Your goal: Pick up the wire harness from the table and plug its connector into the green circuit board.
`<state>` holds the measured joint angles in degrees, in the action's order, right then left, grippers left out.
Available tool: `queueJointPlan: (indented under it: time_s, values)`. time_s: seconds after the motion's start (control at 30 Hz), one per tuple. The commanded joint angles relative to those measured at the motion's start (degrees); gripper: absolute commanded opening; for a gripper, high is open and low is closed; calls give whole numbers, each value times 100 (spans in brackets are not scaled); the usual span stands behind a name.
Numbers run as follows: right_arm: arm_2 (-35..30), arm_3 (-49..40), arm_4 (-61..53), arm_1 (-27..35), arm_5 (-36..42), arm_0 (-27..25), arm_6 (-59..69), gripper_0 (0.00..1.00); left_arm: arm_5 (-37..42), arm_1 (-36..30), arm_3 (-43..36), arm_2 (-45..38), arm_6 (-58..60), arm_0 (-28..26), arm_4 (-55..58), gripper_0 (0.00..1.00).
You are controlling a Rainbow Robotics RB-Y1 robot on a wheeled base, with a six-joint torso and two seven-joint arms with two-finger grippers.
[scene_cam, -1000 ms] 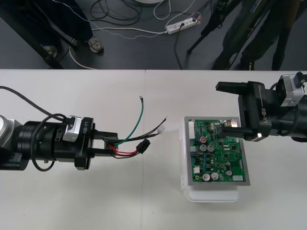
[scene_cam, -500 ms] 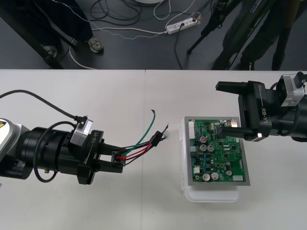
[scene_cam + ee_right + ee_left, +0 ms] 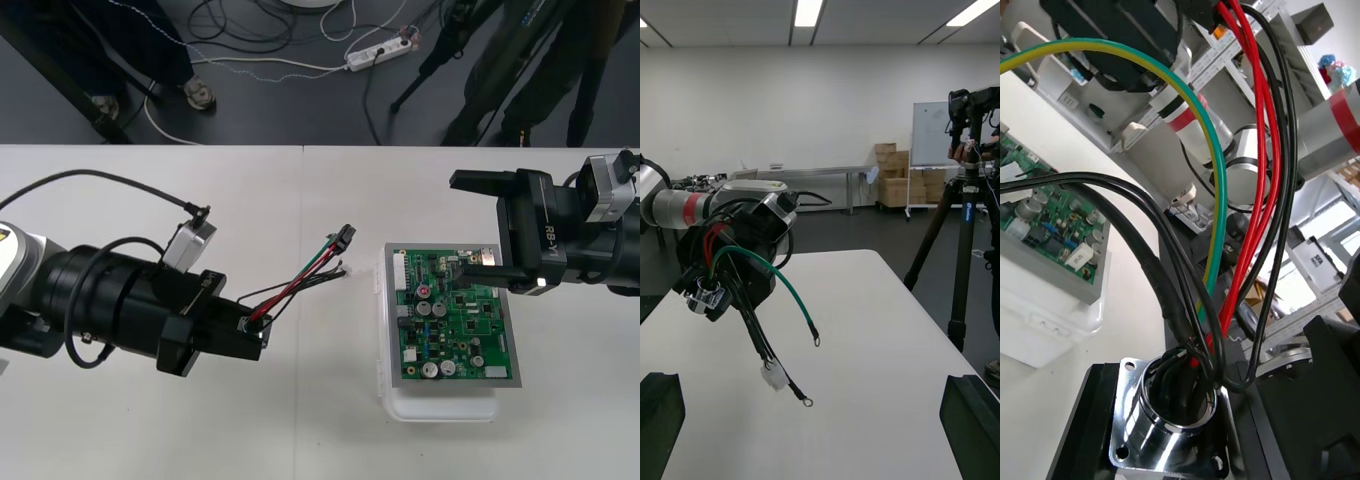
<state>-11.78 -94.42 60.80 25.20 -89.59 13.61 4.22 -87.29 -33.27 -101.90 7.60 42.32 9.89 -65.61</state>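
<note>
Left gripper (image 3: 250, 332), lower-left of ctr in front view: clamped on the socket end of the harness (image 3: 300, 285). Left wrist view shows it close up. The round metal socket (image 3: 1176, 420) w/ square flange sits btw the two black fingers (image 3: 1079, 439), and the wires come straight out of its mouth: red, black, one green-yellow.

From the grip the wires fan up-right toward frame ctr. Black plug (image 3: 345, 238) is at the far tip, near the board's upper-left corner but apart from it. Small white connector (image 3: 343, 271) on a black lead just below the plug.

In the right wrist view the left gripper is held above the table (image 3: 300, 420), wires drooping from it. The green wire ends in a ring lug (image 3: 815, 341); a black lead w/ a second lug hangs lower.

Left arm: dark forearm runs off the left edge, cable looping over it.

Board (image 3: 455, 320) right of ctr, flat on white base (image 3: 440, 408).

Right gripper (image 3: 487, 226), upper right of front view, at the board's far edge. Fingers (image 3: 659, 420) spread wide, nothing btw them; lower finger overlaps the board's top edge. Arm enters from the right edge.
</note>
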Motion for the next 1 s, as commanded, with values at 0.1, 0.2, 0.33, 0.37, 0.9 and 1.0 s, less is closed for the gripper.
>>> queueJointPlan:
  time_s: [0.1, 0.2, 0.33, 0.37, 0.9, 1.0]
  values:
    - [-96, -182, -103, 143, -41, -34, -18, 100, -271, 93, -330, 348, 628, 620, 312, 0]
    - [-87, -182, -103, 143, -41, -34, 9, 100, -271, 101, -322, 436, 760, 751, 373, 0]
    - [-70, -182, -103, 143, -41, -34, 44, 100, -271, 93, -322, 594, 822, 927, 373, 0]
    - [-61, -182, -103, 143, -41, -34, 61, 100, -271, 93, -322, 655, 848, 971, 373, 0]
    - [273, -200, -938, 732, -41, -219, 141, 100, -271, 93, -322, 1499, 1208, 1525, 558, 0]
    - [255, -200, -1044, 803, -41, -236, 141, 100, -271, 93, -322, 1666, 1252, 1578, 619, 0]
